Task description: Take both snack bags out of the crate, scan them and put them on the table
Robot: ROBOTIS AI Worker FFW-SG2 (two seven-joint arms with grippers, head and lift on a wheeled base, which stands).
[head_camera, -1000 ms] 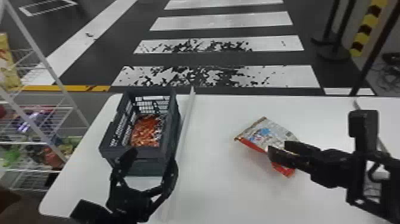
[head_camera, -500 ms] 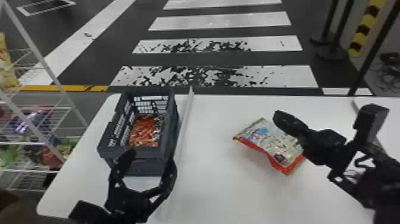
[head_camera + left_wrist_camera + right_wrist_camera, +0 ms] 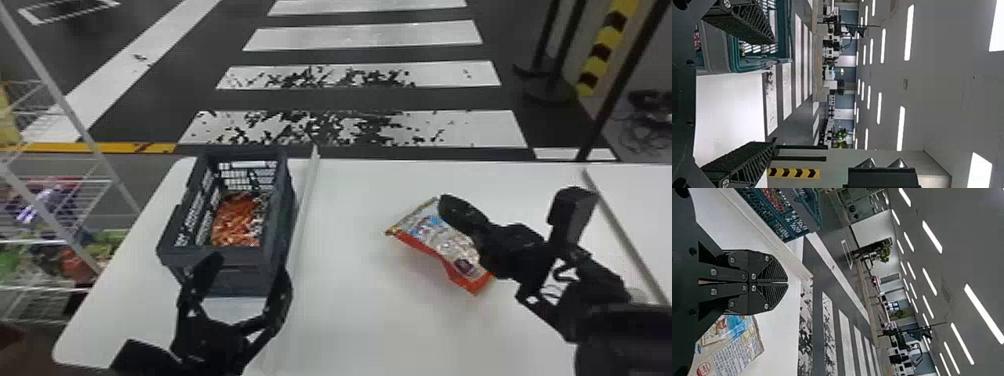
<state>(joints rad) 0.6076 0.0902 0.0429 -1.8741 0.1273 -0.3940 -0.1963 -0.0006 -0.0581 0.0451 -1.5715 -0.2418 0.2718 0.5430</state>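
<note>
One orange-red snack bag (image 3: 235, 220) sits inside the dark crate (image 3: 240, 280), on the left part of the white surface (image 3: 350, 305). The silver-and-red snack bag (image 3: 442, 240) lies out on the surface, right of the crate and the pale strip (image 3: 306, 200) beside it. The left hand (image 3: 250, 267) is spread wide and empty, near the crate's near side — the right hand (image 3: 445, 205) is closed on nothing, right by the silver-and-red snack bag
</note>
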